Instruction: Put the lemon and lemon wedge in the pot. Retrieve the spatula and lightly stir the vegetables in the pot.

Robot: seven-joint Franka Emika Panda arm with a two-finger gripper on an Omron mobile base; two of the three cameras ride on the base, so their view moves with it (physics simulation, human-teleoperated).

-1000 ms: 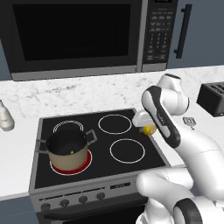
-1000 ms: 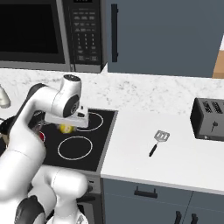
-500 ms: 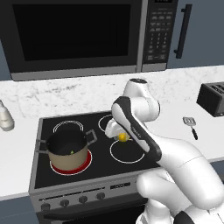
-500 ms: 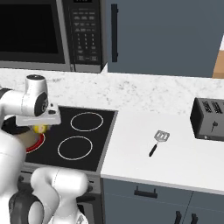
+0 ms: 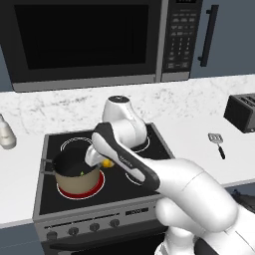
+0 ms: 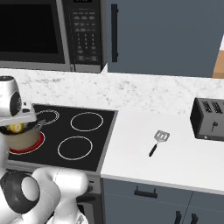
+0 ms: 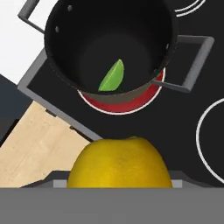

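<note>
The tan pot (image 5: 74, 183) with a dark inside stands on the front left burner, also in the right base view (image 6: 22, 140). In the hand view the pot (image 7: 144, 30) holds one green lemon wedge (image 7: 111, 76) on its floor. My gripper (image 5: 105, 163) is shut on the bright-yellow lemon (image 5: 107, 163), just above the pot's right rim. The lemon (image 7: 120, 164) is large at the bottom of the hand view between the fingertips. The spatula (image 5: 216, 144) lies flat on the white counter right of the stove, far from the gripper, also seen as the spatula (image 6: 158, 141).
The burner under the pot glows red (image 7: 127, 103). A black toaster (image 5: 241, 112) stands at the far right of the counter. A pale bottle (image 5: 6, 133) stands left of the stove. The microwave (image 5: 84, 42) hangs above the cooktop.
The arm has swung left across the stove with the lemon in its grip, from beside the right burners to the pot's right rim. The pot and spatula have stayed put.
</note>
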